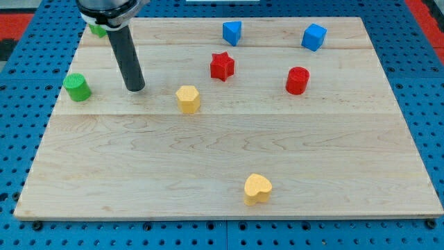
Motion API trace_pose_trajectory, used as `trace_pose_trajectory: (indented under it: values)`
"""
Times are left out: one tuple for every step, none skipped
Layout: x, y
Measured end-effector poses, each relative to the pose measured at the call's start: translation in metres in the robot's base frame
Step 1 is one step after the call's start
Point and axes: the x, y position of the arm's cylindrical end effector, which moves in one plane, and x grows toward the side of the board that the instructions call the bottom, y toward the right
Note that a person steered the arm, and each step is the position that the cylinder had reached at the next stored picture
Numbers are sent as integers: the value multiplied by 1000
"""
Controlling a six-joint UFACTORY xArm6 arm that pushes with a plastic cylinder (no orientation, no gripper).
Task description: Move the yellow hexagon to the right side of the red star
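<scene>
Single camera view, elevated and oblique, looking down and forward across the wooden worktop from its near edge. The worktop fills almost the whole frame: its near edge runs along the view's bottom, its far edge lies just below the view's top, and the side edges converge upward with perspective. A margin of blue perforated base surrounds it on every side. The arm enters from the view's top left, cropped by the frame edge, with my tip fully visible. The range is moderate, close enough to resolve block shapes. No second view exists, so no region is shared.
</scene>
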Motion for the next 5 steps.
trace_pose_trajectory:
  values:
    - [-20,34]
    - [-39,54]
    - [-6,55]
    - [42,56]
    - [38,157]
